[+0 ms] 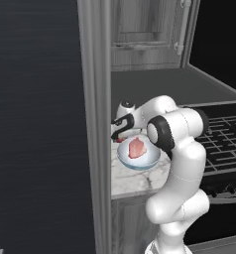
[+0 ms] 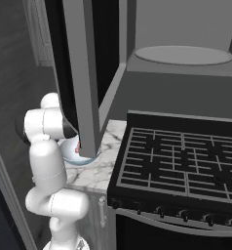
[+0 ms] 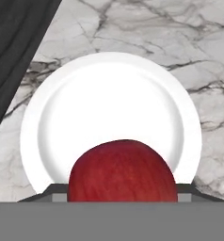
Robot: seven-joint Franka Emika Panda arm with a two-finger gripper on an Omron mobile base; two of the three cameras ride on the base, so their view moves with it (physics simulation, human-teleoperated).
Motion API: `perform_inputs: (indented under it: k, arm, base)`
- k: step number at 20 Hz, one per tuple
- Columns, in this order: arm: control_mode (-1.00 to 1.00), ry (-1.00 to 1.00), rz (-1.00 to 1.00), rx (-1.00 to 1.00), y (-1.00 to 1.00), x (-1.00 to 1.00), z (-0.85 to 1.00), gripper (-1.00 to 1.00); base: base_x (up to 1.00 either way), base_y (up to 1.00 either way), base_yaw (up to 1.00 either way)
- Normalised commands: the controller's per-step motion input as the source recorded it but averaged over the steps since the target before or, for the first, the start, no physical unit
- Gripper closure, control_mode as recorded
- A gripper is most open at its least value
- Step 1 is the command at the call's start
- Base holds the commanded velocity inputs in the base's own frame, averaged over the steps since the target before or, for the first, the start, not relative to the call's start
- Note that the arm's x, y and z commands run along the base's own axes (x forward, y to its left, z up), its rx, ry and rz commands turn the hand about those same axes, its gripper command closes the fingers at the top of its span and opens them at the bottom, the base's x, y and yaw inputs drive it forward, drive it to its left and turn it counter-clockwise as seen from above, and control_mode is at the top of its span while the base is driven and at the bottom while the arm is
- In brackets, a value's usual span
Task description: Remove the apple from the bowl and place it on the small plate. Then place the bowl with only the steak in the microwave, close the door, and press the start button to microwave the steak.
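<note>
Apple [image 3: 121, 170] is pinched between my jaws, held above the small plate [image 3: 109, 94]; hand view looks straight down on the plate's white face with the apple low in the picture, toward one rim rather than over the middle

Left to right in the left base view: a tall dark panel stands on the left, its grey frame edge just beside my gripper [image 1: 119, 130]. Right of that, the bowl [image 1: 138, 155] sits on the marble counter [image 1: 125, 181] with the steak [image 1: 137, 148] alone inside. Further right, the stove [image 1: 224, 144]

Risks, as I judge them:
- Apple is round and the plate much wider than it. Let go while off-centre or from height, it may roll off onto the counter
- Panel frame is near my wrist; a wide swing back toward the bowl could knock it
- Bowl is near, on the plate's right; a rolling apple could strike it

Whether the apple already touches the plate: cannot tell
</note>
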Motion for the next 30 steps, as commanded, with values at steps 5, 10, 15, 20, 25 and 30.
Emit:
perform_inputs:
  k: [5,10,15,20,25,30]
  arm:
    - [-1.0,0.01,0.0,0.0,0.0,0.0,0.01,-1.0]
    - [-1.0,-0.01,0.0,0.0,0.0,0.0,0.19,-1.0]
    - [-1.0,-0.11,0.0,0.0,-0.16,-0.11,0.52,-1.0]
    - [-1.0,-0.21,-0.05,0.05,-0.4,-0.72,0.47,-1.0]
    - [-1.0,-0.1,-0.21,0.16,-0.34,-1.0,0.18,-1.0]
    - [-1.0,0.03,-0.31,0.21,-0.26,-0.95,0.06,-1.0]
  base:
    - [0.0,0.0,0.0]
    - [0.0,0.0,0.0]
    - [0.0,0.0,0.0]
    - [0.0,0.0,0.0]
    - [0.0,0.0,0.0]
    - [0.0,0.0,0.0]
